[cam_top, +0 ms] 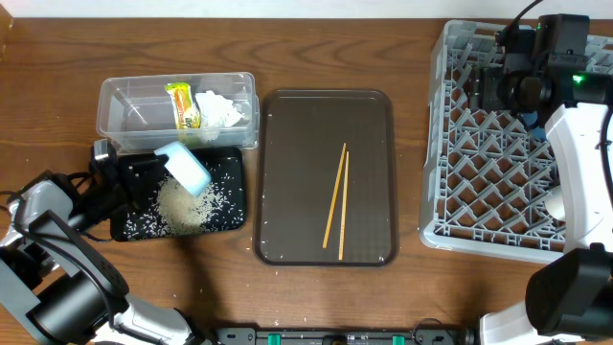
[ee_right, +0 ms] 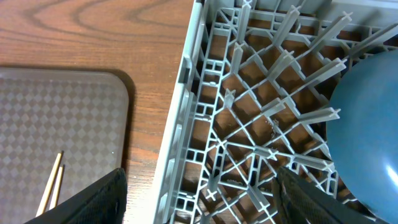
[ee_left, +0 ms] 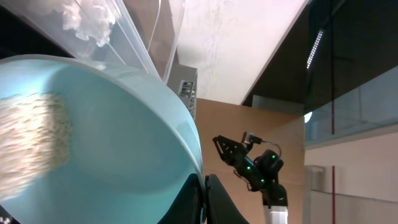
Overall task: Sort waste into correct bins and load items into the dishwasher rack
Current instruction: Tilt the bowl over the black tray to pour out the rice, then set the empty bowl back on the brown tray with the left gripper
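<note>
My left gripper (cam_top: 158, 165) (ee_left: 204, 199) is shut on the rim of the bowl (cam_top: 184, 169) (ee_left: 112, 124), white outside and pale blue inside. It holds the bowl tipped over the black tray (cam_top: 225, 158), and rice grains (cam_top: 184, 206) lie piled there; some rice (ee_left: 31, 143) clings inside the bowl. The clear tub (cam_top: 124, 96) holds the snack wrapper (cam_top: 183, 103) and the tissue (cam_top: 218, 108). Two chopsticks (cam_top: 336, 199) (ee_right: 51, 183) lie on the brown tray (cam_top: 287, 172). My right gripper (ee_right: 199, 182) is open and empty over the left side of the dishwasher rack (cam_top: 479, 182) (ee_right: 249, 106), next to the blue plate (ee_right: 367, 130). The cups are hidden.
The brown serving tray (ee_right: 62, 124) sits between the bins and the rack. A few stray rice grains (cam_top: 203, 284) lie on the wooden table near the black tray. The right arm (cam_top: 584, 163) covers the rack's right side.
</note>
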You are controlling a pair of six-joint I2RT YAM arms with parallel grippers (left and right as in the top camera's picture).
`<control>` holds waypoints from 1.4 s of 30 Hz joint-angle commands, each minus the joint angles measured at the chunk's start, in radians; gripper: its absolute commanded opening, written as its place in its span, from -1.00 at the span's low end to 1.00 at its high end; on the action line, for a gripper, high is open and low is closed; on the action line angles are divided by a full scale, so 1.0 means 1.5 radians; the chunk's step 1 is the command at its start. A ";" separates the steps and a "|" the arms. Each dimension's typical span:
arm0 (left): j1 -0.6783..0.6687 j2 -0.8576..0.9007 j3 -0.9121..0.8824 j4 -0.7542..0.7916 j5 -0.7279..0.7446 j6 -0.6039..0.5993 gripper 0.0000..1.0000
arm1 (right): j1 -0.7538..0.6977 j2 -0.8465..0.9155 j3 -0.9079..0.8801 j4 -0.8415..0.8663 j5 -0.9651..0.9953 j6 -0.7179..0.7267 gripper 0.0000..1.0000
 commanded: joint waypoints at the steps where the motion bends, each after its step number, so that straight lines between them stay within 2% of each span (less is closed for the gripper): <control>1: 0.003 0.004 -0.002 0.002 0.024 -0.015 -0.88 | 0.001 -0.003 -0.001 -0.001 0.006 0.006 0.47; 4: 0.004 0.004 -0.002 0.057 -0.010 -0.031 -0.88 | 0.001 -0.003 -0.001 -0.001 0.008 0.006 0.48; 6: 0.003 0.004 -0.002 0.090 -0.066 -0.113 -0.88 | 0.001 -0.003 -0.001 -0.001 0.008 0.006 0.48; 7: 0.003 0.004 -0.002 0.093 -0.041 -0.112 -0.88 | 0.001 -0.003 -0.001 -0.001 0.008 0.006 0.47; 8: 0.001 0.003 -0.002 0.091 0.022 -0.069 -0.88 | 0.001 -0.003 -0.001 -0.001 0.008 0.006 0.48; 10: -0.004 -0.005 0.001 0.071 0.018 -0.019 -0.88 | 0.001 -0.003 -0.001 -0.001 0.008 0.006 0.48; 13: -0.004 -0.007 0.001 0.085 -0.065 -0.062 -0.88 | 0.001 -0.003 -0.001 -0.001 0.008 0.006 0.48; 14: -0.004 -0.007 0.001 0.085 -0.061 -0.072 -0.88 | 0.001 -0.003 -0.001 -0.001 0.008 0.006 0.48; 15: -0.006 -0.008 0.001 0.078 -0.003 -0.042 -0.88 | 0.001 -0.003 -0.001 -0.001 0.008 0.006 0.48; 16: -0.011 -0.012 0.002 0.059 0.022 0.000 -0.88 | 0.001 -0.003 -0.001 -0.001 0.008 0.006 0.48; 17: -0.013 -0.014 0.003 0.065 0.017 0.007 -0.87 | 0.001 -0.003 -0.001 -0.002 0.008 0.006 0.48; 20: -0.012 -0.012 0.003 0.084 -0.069 -0.065 -0.88 | 0.001 -0.003 -0.001 -0.001 0.008 0.006 0.48; 23: -0.026 -0.022 0.004 0.034 -0.023 0.007 -0.88 | 0.001 -0.003 -0.001 -0.002 0.008 0.006 0.48; 26: -0.055 -0.055 0.004 0.004 -0.046 0.040 -0.88 | 0.001 -0.003 -0.001 -0.004 0.013 0.006 0.48; 32: -0.194 -0.183 0.021 0.018 -0.180 0.020 -0.88 | 0.001 -0.003 -0.001 -0.003 0.013 0.006 0.48; 37: -0.375 -0.254 0.026 0.146 -0.395 -0.113 -0.88 | 0.001 -0.003 -0.001 -0.003 0.013 0.006 0.48; 42: -0.571 -0.234 0.026 0.264 -0.554 -0.191 -0.88 | 0.001 -0.003 -0.001 -0.004 0.013 0.006 0.48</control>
